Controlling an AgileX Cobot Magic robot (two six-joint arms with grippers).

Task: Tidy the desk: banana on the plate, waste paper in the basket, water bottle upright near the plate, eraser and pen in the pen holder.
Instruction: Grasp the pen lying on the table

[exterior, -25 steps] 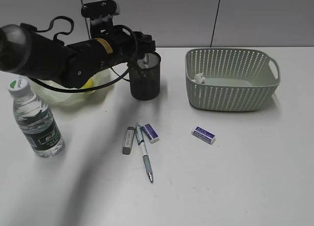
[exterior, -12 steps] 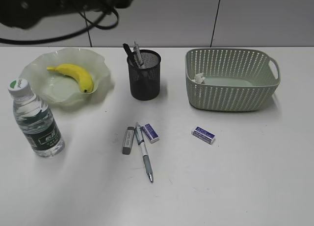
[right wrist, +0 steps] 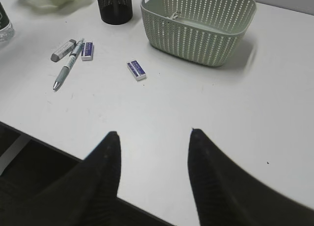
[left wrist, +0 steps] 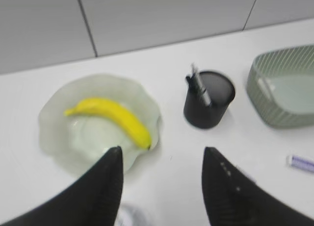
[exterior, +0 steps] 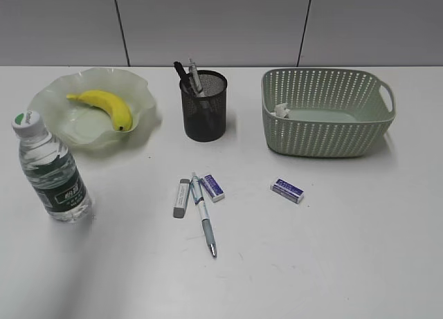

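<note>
We now barely see the left arm in the exterior view: a second ago it hung over the plate point(exterior: 142, 94) and pen holder point(exterior: 204, 106), and half a second ago only its dark bulk showed at the top left corner. The left claw point(left wrist: 162, 160) now hangs high above the bench point(exterior: 332, 250), over its near-plate area, its two dark jaws well apart with nothing between them. The right claw point(right wrist: 153, 138) hovers over the bench's front edge, jaws likewise parted and empty.

The banana point(exterior: 104, 104) lies in the plate. The pen holder stands beside it with two pens sticking out, one dark point(exterior: 181, 73) and one grey point(exterior: 194, 77). The water bottle point(exterior: 48, 168) stands upright at the left, in front of the plate. The waste paper point(exterior: 280, 111) sits in the basket point(exterior: 325, 135). Lying on the bench are a pen point(exterior: 203, 215), a grey eraser point(exterior: 181, 198) touching its left, a blue-sleeved eraser point(exterior: 213, 187) to its right, and another blue-sleeved one point(exterior: 286, 190) near the basket.
</note>
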